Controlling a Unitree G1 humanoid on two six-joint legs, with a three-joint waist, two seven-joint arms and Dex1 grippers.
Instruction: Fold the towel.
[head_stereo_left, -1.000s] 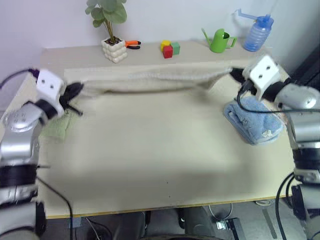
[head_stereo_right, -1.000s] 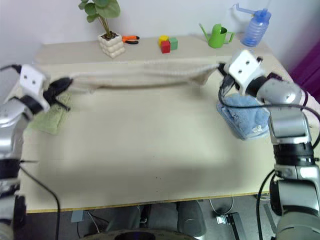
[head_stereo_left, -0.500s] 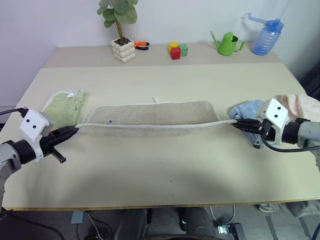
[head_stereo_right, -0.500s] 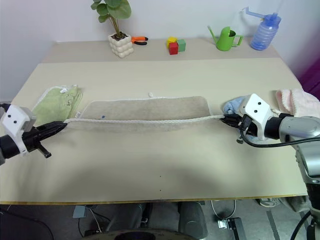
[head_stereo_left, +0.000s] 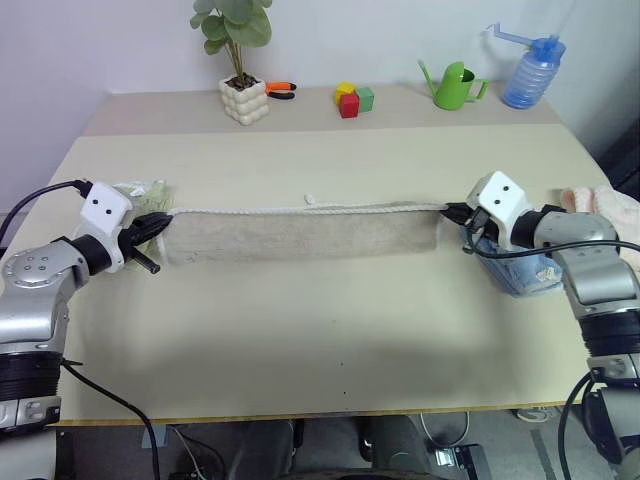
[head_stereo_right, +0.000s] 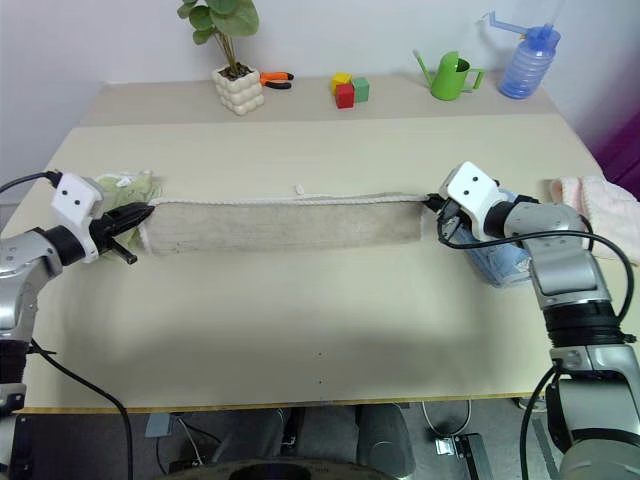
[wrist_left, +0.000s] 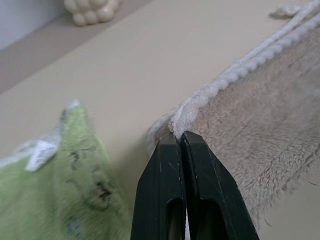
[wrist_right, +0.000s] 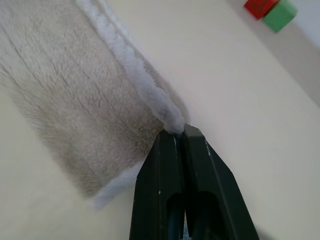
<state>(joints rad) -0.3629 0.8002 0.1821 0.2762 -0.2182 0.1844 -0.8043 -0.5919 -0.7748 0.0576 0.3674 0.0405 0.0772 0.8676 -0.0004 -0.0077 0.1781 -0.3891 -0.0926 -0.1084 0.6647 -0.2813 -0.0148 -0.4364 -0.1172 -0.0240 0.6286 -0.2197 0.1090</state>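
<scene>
The beige towel (head_stereo_left: 300, 233) hangs stretched as a long folded band across the middle of the table, its white corded edge on top and its lower edge resting on the tabletop. My left gripper (head_stereo_left: 157, 222) is shut on the towel's left end, the black fingers (wrist_left: 165, 200) pinching the white edging (wrist_left: 210, 92). At the right end my right gripper (head_stereo_left: 452, 212) is shut on the other corner, and the right wrist view shows its fingers (wrist_right: 200, 195) clamped on the white hem (wrist_right: 135, 75).
A pale green towel (head_stereo_left: 140, 193) lies beside my left gripper. A fluffy blue towel (head_stereo_left: 520, 270) sits under my right arm, a pink cloth (head_stereo_left: 610, 205) at the right edge. Along the back stand a potted plant (head_stereo_left: 243, 90), pliers, coloured blocks (head_stereo_left: 349, 100), a green watering can (head_stereo_left: 455, 85) and a blue bottle (head_stereo_left: 528, 70).
Both grippers carried the towel's near edge away from me over the far half, so it now stands as a narrower doubled band. The head camera also shifted between frames.
</scene>
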